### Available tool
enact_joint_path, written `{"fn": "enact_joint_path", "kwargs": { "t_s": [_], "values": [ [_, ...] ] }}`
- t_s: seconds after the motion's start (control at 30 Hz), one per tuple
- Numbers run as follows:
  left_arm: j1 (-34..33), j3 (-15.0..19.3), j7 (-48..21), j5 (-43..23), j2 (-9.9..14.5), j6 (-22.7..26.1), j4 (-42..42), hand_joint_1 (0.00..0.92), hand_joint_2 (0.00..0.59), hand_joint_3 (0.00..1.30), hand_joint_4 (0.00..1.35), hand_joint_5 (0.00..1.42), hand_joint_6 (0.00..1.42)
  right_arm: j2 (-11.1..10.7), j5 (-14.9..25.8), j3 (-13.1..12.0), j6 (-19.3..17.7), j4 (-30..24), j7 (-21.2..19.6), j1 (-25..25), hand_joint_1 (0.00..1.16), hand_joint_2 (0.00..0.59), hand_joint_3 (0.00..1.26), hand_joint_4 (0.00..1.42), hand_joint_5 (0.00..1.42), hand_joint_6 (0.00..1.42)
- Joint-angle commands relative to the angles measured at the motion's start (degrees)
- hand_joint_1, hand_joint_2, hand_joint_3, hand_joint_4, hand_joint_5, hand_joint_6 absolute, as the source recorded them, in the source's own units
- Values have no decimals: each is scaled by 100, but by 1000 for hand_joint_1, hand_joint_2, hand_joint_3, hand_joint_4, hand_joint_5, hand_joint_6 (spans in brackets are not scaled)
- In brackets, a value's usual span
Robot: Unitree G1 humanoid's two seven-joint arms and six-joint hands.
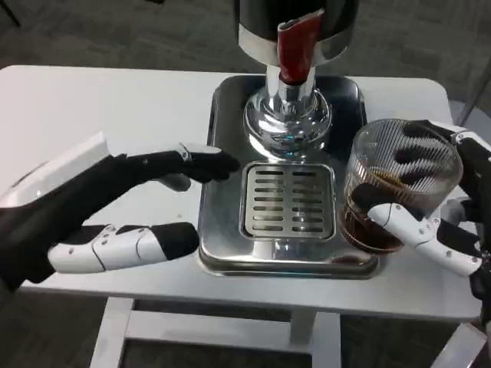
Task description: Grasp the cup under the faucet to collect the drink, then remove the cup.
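Note:
A clear ribbed cup with dark drink in its lower part is off to the right of the dispenser's drip tray, gripped by my right hand, whose fingers wrap around it. The dispenser's red tap lever and chrome faucet stand over the slotted grate, which has nothing on it. My left hand lies left of the steel tray, fingers apart and holding nothing, one dark fingertip reaching to the tray's left rim.
The dispenser's black and chrome body rises at the back centre. The white table ends close to the tray at the front, and its right edge runs behind my right hand. Grey carpet surrounds the table.

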Motion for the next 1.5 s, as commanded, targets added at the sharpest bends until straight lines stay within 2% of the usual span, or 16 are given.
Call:
{"fn": "enact_joint_path", "kwargs": {
  "t_s": [0.03, 0.2, 0.37, 0.67, 1.03, 1.5],
  "values": [
    [119, 128, -134, 94, 172, -219, -174, 0, 47, 258, 199, 204, 296, -43, 96, -91, -24, -419, 117, 142, 844, 216, 994, 1154, 1409, 1424],
    [177, 182, -208, 104, 252, -309, -289, 0, 42, 250, 175, 178, 296, -120, 126, -170, -80, -624, 288, 241, 844, 216, 994, 1154, 1409, 1424],
    [296, 315, -243, 198, 343, -417, -472, 0, 41, 242, 159, 149, 235, -226, 194, -273, -113, -771, 386, 336, 844, 217, 994, 1154, 1409, 1424],
    [701, 675, -239, 390, 396, -591, -1076, 0, 39, 194, 21, 62, 185, -332, 331, -478, -109, -1162, 572, 603, 842, 216, 994, 1154, 1409, 1424],
    [983, 1062, -335, 194, 415, -519, -1432, 0, 39, 163, 7, 48, 173, -436, 528, -618, -128, -1413, 715, 844, 843, 216, 1004, 1163, 1417, 1424],
    [1184, 1236, -340, 91, 394, -384, -1689, 0, 38, 151, 7, 36, 165, -483, 760, -806, -154, -1715, 882, 1156, 834, 215, 1005, 1169, 1423, 1424]
  ]
}}
